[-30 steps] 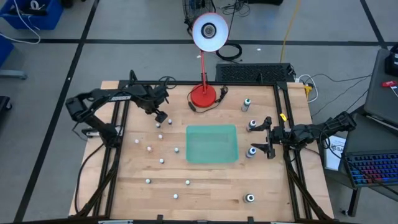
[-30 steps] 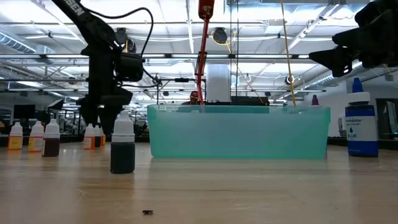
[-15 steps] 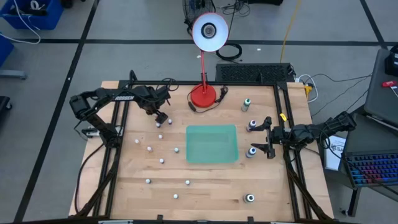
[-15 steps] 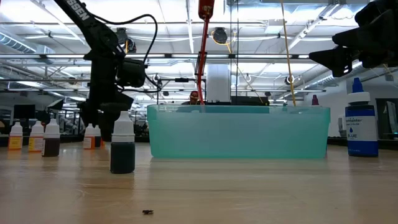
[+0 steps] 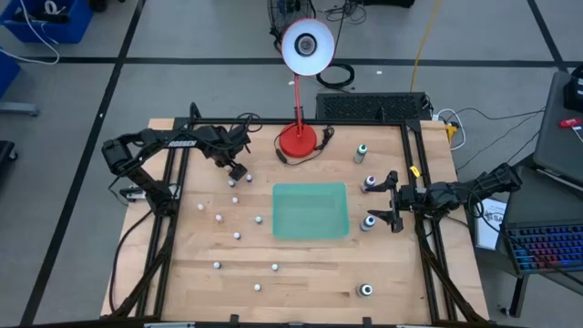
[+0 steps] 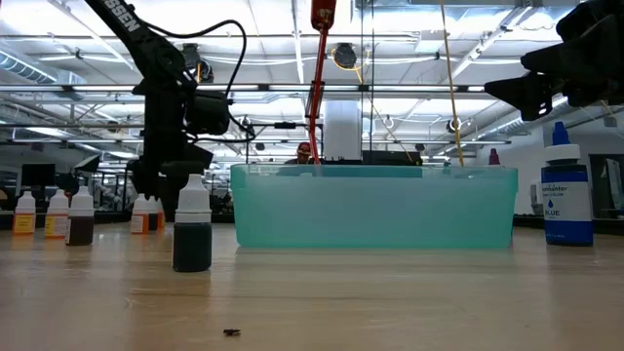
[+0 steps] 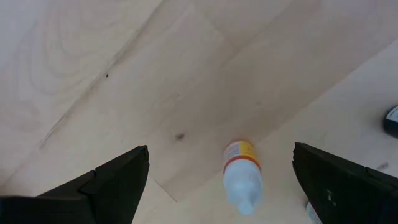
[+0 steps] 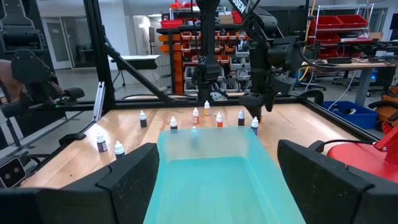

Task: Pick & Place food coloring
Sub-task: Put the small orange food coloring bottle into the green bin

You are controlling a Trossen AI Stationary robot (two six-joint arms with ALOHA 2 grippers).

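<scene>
**Food coloring spread over table; both grippers released**

Food coloring bottles stand loose on the wooden table (image 5: 301,264), none held and none inside the green bin (image 5: 311,210). Taking the bin as clock centre in the high view, small white-capped bottles lie from 7 to 11 o'clock, among them one (image 5: 258,220) just beside the bin at 9 o'clock, one (image 5: 218,265) at 8 o'clock, and one (image 5: 275,267) at 7 o'clock. Dark-capped bottles sit on the other side: one (image 5: 362,150) at 1 o'clock, one (image 5: 369,184) at 2 o'clock, one (image 5: 368,221) at 3 o'clock close to the bin wall, and one (image 5: 365,291) at 5 o'clock near the table edge.

Left gripper (image 5: 233,165) is at 10 o'clock from the bin, above the small bottle (image 5: 235,173) nearest it. The left wrist view shows its fingers (image 7: 106,183) spread wide, with an orange-banded bottle (image 7: 240,174) on the wood between them, untouched. In the low view this gripper (image 6: 168,185) hangs clear of the table behind a dark-filled bottle (image 6: 192,234).

Right gripper (image 5: 390,199) is at 3 o'clock, released, fingers wide apart, between the 2 o'clock and 3 o'clock bottles. The right wrist view looks along the bin (image 8: 211,180) past its open fingers (image 8: 134,177).

Red-based lamp (image 5: 298,138) stands at 12 o'clock. A blue bottle (image 6: 565,190) shows in the low view beside the bin.
</scene>
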